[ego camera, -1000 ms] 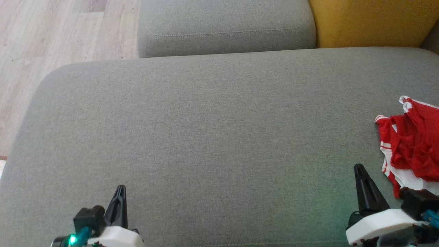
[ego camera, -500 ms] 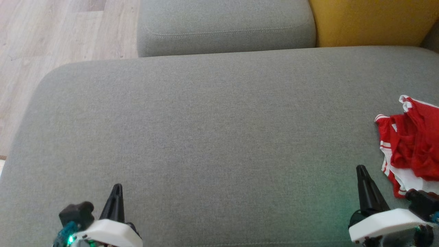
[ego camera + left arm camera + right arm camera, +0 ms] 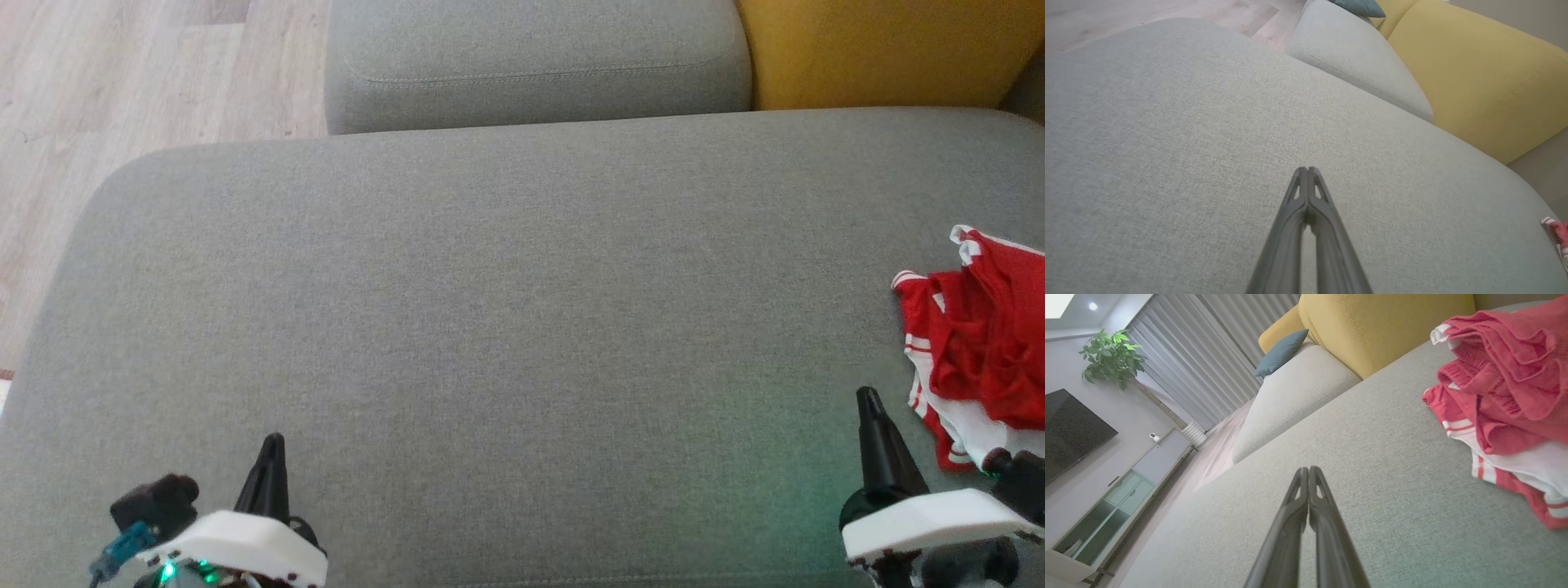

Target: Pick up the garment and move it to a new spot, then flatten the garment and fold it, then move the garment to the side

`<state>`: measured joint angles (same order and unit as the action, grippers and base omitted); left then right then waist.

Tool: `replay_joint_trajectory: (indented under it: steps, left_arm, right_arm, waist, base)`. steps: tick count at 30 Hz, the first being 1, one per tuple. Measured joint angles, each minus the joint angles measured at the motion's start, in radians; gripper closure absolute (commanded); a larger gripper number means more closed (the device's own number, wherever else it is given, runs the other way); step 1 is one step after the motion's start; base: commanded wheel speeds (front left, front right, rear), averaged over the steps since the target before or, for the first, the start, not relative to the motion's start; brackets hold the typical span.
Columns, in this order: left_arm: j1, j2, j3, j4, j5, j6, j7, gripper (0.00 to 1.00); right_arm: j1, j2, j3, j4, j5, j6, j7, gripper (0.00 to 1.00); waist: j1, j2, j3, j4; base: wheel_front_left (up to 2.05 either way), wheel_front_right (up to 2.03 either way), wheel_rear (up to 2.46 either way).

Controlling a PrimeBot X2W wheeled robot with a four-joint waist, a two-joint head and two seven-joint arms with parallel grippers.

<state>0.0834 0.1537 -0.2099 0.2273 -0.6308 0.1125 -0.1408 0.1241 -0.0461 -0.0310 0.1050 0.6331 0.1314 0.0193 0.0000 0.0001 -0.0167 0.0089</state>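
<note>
Garment (image 3: pixel 984 351) lies bunched, not flat or folded, at sofa seat's (image 3: pixel 490 327) right edge; left pincer (image 3: pixel 273 445), right pincer (image 3: pixel 869 400) clenched empty.

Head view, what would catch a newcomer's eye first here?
The crumpled red and white garment stands out, bunched at the right edge of the wide grey sofa seat. Next comes the yellow cushion at the top right. The left claw and right claw sit shut at the lower corners, the right one beside the garment.
</note>
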Motion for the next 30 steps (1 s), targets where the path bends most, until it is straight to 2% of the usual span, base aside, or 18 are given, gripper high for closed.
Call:
replay_joint_trajectory:
  steps: [30]
  left_arm:
    - [-0.035, -0.029, 0.083, 0.010, -0.336, -0.079, 0.070, 1.00]
  right_arm:
    - [-0.059, -0.002, -0.015, 0.055, 0.337, 0.000, 0.018, 1.00]
  waist:
    - [0.0000, 0.0000, 0.007, -0.003]
  base:
    - [0.00, 0.00, 0.00]
